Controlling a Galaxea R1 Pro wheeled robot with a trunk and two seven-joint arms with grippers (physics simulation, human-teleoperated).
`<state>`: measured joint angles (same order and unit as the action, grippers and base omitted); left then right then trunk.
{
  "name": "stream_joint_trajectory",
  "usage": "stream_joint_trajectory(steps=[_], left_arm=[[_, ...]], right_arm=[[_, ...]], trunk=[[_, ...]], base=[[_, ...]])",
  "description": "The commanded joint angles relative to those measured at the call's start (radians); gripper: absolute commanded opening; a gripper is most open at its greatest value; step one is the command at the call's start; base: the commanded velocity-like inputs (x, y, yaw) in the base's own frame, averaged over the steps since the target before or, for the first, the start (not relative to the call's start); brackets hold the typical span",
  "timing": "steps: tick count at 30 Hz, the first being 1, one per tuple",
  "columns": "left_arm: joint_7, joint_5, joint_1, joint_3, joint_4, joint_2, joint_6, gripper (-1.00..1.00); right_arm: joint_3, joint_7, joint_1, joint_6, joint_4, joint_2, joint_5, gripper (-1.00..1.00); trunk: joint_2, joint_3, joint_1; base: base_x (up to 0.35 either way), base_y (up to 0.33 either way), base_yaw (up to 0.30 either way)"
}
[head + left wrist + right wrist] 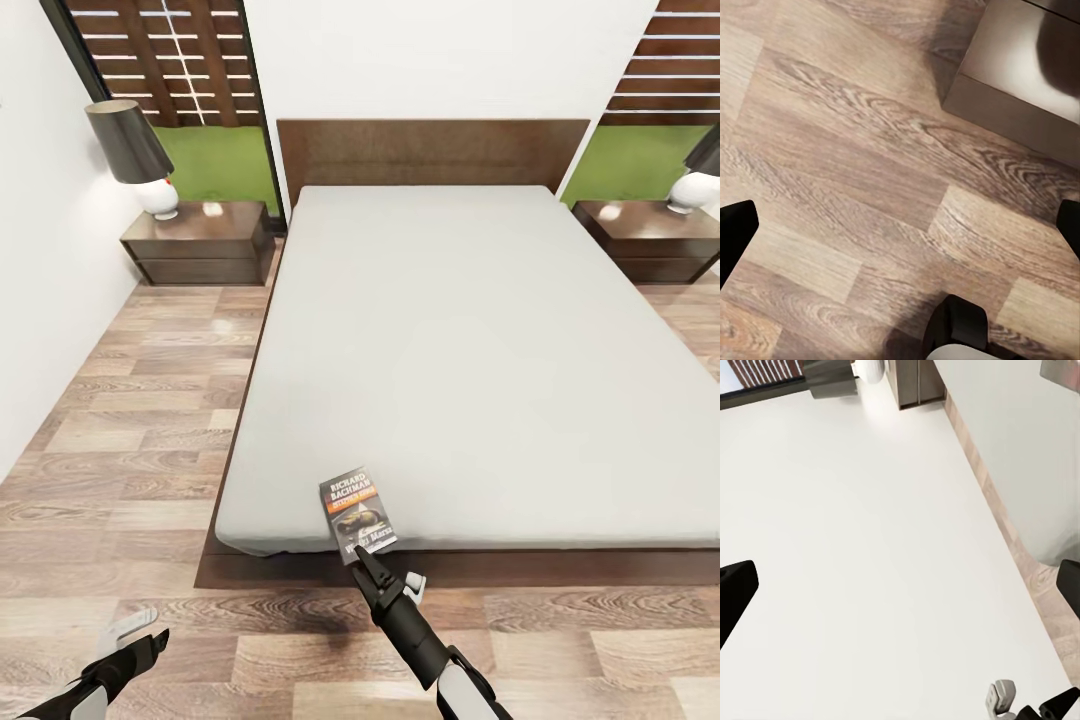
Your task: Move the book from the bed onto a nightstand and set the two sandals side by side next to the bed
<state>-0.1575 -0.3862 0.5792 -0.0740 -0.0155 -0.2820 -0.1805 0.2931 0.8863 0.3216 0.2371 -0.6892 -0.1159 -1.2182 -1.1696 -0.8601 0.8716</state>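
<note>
Head view: book thin, light, stiff-ish, overhangs bed edge—pinch there. Right gripper fingers spread; left gripper released.

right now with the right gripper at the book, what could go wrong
1. The book lies at the foot edge of the bed, partly overhanging it; a push from the right gripper could tip it onto the floor.
2. It is thin and flat, so the fingers may slide over it instead of gripping.
3. Both nightstands sit far off by the headboard, so a weak grip could drop it on the way.
</note>
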Motion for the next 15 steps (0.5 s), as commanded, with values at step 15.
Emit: stream_joint_trajectory(steps=[15], left_arm=[[-0.007,-0.002,0.001,-0.007,0.002,0.0,-0.002,1.0]], right_arm=[[0.001,0.002,0.001,0.009,0.0,0.0,-0.011,1.0]], trunk=[[-0.042,-0.019,0.023]], base=[[-0.001,0.0,0.0]])
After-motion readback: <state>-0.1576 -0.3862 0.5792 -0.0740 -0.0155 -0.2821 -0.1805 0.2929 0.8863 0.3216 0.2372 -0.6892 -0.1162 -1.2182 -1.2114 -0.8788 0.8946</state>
